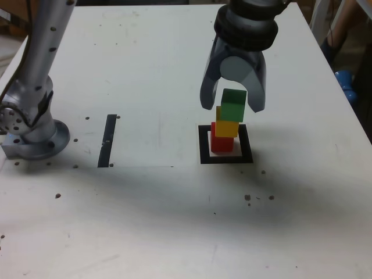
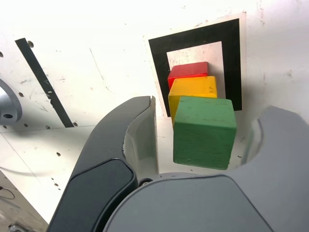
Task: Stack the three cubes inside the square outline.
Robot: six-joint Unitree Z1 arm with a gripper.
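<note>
Fingers [image 1: 209, 87] open around green cube [image 1: 233, 106], topmost of 3 stacked cubes.

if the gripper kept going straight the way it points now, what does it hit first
Probably the green cube on top of the stack: it sits between the open fingertips of the gripper. The fingers might pass on either side of it, though depth is hard to judge.
</note>
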